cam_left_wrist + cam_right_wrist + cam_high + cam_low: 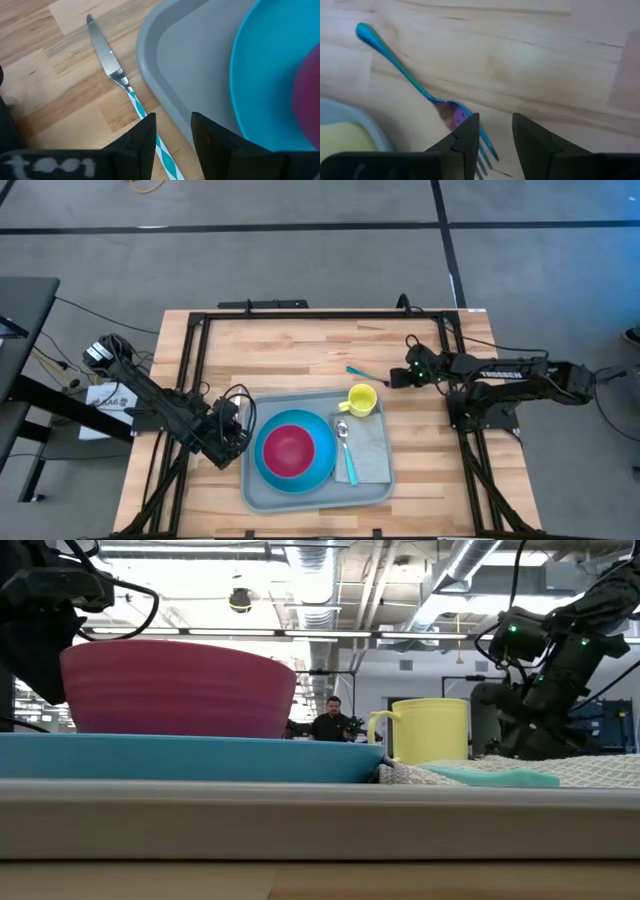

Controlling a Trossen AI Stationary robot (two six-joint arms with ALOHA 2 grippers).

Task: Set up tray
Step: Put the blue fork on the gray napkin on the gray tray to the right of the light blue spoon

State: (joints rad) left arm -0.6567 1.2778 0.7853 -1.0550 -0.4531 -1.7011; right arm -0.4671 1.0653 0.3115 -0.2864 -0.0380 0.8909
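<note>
The grey-blue tray (pixel 300 498) lies on the wooden table. It holds a blue plate (pixel 325 465) with a red bowl (pixel 290 448), a yellow mug (pixel 362 400) and a spoon (pixel 345 445) on a grey cloth (pixel 372 450). My left gripper (pixel 238 425) is low at the tray's left rim, open. In the left wrist view its fingers (pixel 145 137) stand either side of the striped handle of a knife (pixel 107 55) lying on the table. My right gripper (pixel 400 377) is open over the tines of a blue fork (pixel 420 87) lying beyond the mug.
A black frame (pixel 320 315) runs round the table's far and side edges. Bare wood lies between the tray and the far edge. In the low view the bowl (pixel 175 690) and mug (pixel 430 730) stand high, and a person is seen far off in the room.
</note>
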